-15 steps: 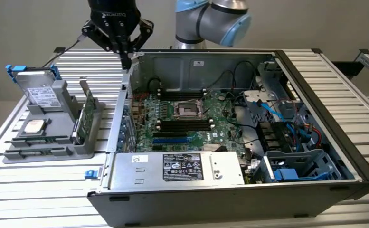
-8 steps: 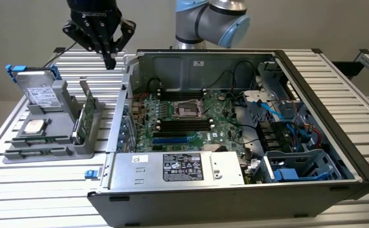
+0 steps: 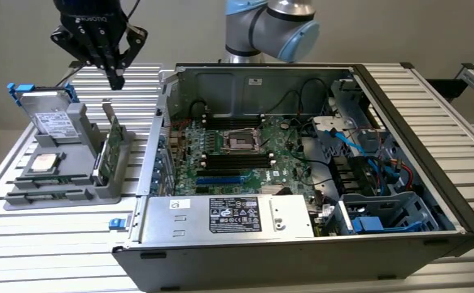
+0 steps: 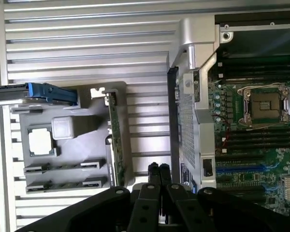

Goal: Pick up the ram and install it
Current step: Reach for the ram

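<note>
My gripper (image 3: pixel 116 82) hangs above the back of a grey holder (image 3: pixel 25 198), on the exterior view's left, its fingers shut together with nothing between them. In the wrist view the gripper (image 4: pixel 159 167) shows its tips touching, beside the holder (image 4: pixel 94 125). Two thin dark strips stand on edge in the holder's front slots (image 3: pixel 49 180) (image 4: pixel 63 167). They look like the ram, but I cannot tell for sure. The open computer case (image 3: pixel 456 207) shows the motherboard (image 3: pixel 232 152) with black memory slots (image 3: pixel 237 162).
The holder also carries a silver hard drive with blue rails (image 3: pixel 46 116), a processor chip (image 3: pixel 43 162) and an upright green expansion card (image 3: pixel 110 143). A power supply (image 3: pixel 229 217) lies at the case's front, with cables and a drive cage (image 3: pixel 383 207) on the exterior view's right.
</note>
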Robot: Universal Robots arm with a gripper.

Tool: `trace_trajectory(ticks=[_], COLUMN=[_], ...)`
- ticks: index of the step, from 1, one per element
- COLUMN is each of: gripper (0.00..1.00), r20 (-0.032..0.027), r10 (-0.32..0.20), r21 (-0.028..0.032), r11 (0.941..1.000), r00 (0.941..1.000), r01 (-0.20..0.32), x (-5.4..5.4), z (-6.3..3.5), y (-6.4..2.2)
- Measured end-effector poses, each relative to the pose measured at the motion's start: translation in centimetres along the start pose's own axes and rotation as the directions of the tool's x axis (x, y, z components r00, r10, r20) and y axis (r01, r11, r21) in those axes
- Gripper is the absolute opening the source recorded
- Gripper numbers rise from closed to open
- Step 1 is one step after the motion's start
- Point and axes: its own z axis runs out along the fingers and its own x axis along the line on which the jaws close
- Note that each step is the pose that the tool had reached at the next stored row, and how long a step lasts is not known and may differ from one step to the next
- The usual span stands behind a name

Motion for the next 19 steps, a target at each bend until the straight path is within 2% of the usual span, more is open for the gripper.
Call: trace_trajectory(ticks=[8, 11, 15, 19], gripper=[0.1, 0.1, 0.1, 0.1], r20=[-0.0244, -0.0314, -0.0369, -0.0396], r10=[0.001, 0.002, 0.002, 0.002], r21=[0.0018, 0.0022, 0.0027, 0.0029], r11=[1.0, 1.0, 1.0, 1.0], r00=[0.9997, 0.9995, 0.9993, 0.9992], r01=[-0.001, -0.002, -0.002, -0.002], x=[3.7, 5.0, 6.8, 8.6], z=[0.08, 0.15, 0.31, 0.61], y=[-0.27, -0.37, -0.51, -0.66])
